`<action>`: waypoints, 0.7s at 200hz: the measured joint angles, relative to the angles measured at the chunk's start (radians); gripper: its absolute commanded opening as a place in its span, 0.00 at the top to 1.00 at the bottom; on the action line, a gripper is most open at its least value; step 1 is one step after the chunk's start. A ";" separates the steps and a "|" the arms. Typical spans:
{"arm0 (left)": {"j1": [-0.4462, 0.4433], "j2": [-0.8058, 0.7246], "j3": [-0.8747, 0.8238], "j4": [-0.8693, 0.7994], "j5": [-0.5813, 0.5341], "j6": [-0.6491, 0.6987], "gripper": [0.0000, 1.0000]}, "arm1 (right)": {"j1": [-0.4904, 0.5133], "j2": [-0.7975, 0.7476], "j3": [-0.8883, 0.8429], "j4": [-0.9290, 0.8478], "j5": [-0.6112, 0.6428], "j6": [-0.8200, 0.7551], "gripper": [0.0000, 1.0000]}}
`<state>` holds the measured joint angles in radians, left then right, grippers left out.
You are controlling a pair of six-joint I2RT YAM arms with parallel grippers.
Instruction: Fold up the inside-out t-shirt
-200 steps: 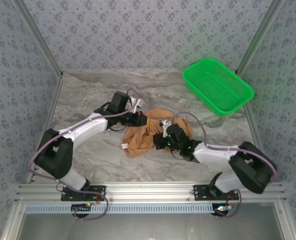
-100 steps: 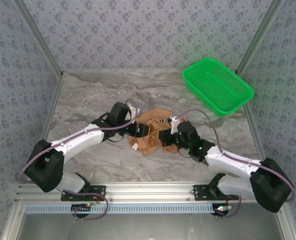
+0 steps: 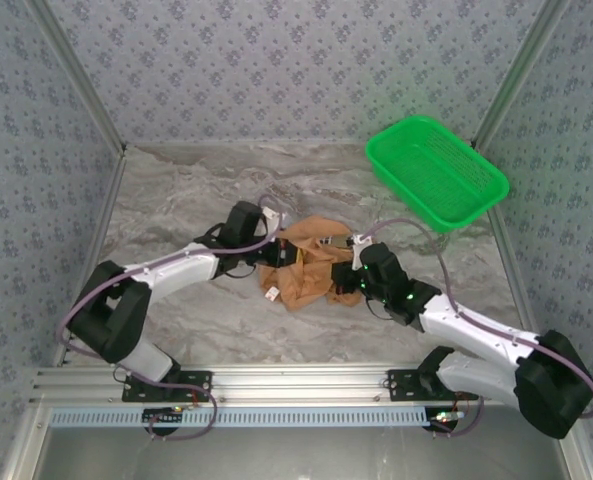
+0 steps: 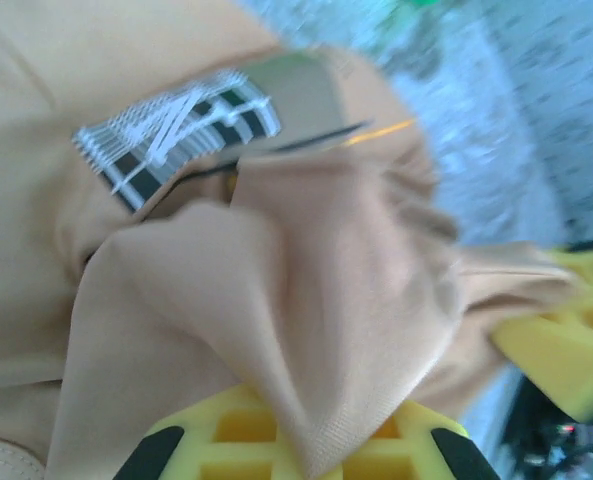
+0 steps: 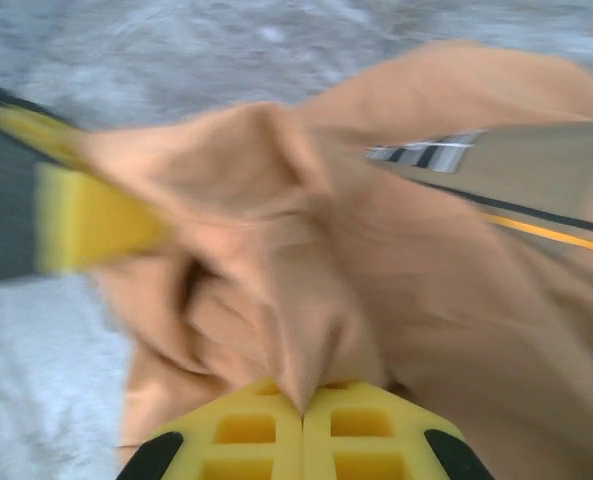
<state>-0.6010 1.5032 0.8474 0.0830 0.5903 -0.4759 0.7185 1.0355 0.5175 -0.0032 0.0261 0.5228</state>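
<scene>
Your inside-out t-shirt lies bunched at the centre of the table. At its 9 o'clock, the left gripper is closed on a fold. At 4 o'clock, the right gripper clamps another. Both wrist views are blurred, and cloth covers the left fingertips.

You have bare bench along the far edge, the left side and the near edge between the arm bases. The green basket blocks the far right corner. The bunched t-shirt, left arm and right arm crowd the middle.
</scene>
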 measured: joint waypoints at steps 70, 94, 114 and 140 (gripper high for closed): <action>0.050 -0.148 -0.078 0.146 0.244 -0.038 1.00 | 0.003 0.026 0.105 -0.221 0.102 -0.129 0.69; 0.050 -0.146 -0.077 0.137 0.272 -0.030 1.00 | 0.038 -0.014 0.127 -0.258 0.066 -0.217 0.66; 0.050 -0.146 -0.077 0.123 0.286 -0.022 1.00 | 0.058 -0.055 0.130 -0.255 0.031 -0.272 0.61; 0.050 -0.146 -0.076 0.108 0.290 -0.011 1.00 | 0.076 -0.015 0.167 -0.247 0.004 -0.335 0.47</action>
<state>-0.5507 1.3575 0.7712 0.1909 0.8803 -0.4873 0.7944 1.0203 0.6842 -0.2504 0.0303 0.1879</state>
